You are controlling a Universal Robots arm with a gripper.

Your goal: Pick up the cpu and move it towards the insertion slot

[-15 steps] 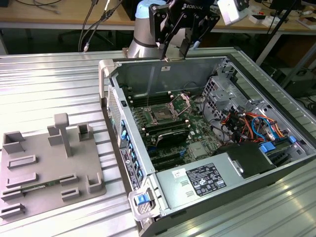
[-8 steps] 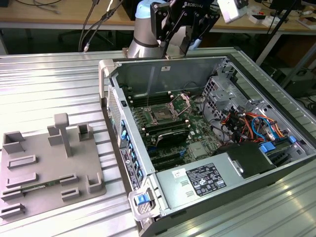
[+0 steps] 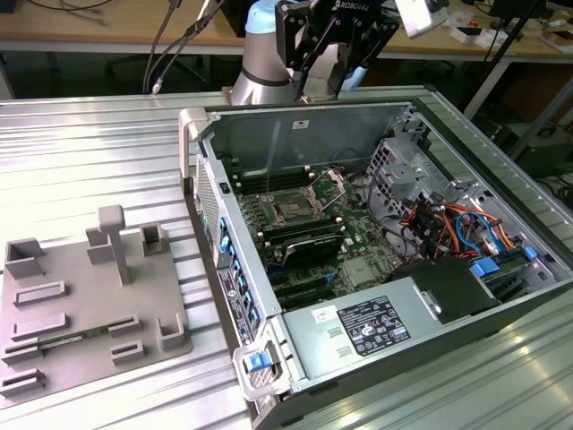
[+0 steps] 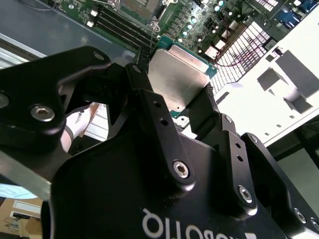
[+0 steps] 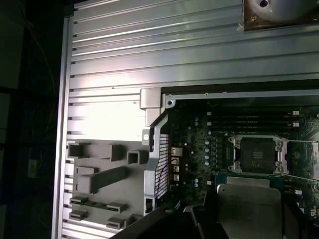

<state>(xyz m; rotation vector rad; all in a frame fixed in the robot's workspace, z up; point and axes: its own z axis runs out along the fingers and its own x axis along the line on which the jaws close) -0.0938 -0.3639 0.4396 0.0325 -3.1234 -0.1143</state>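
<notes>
- We see the gripper point(image 4: 182, 107) closed on the cpu point(image 4: 178, 79), pinching its edges, high above the open case.
- We judge a tilted chip could slip before reaching the insertion slot point(image 5: 257, 154), hitting the board.

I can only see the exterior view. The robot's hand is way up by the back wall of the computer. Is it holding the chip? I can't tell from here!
Observer: Yes. In the second wrist view the gripper is shut on the cpu, with a finger on each of two opposite edges and the silvery face towards the camera.
Operator: Is the chip over its slot?
Observer: No. In the first wrist view the insertion slot shows whole, with its dark square uncovered, and the cpu sits beside it.
</notes>
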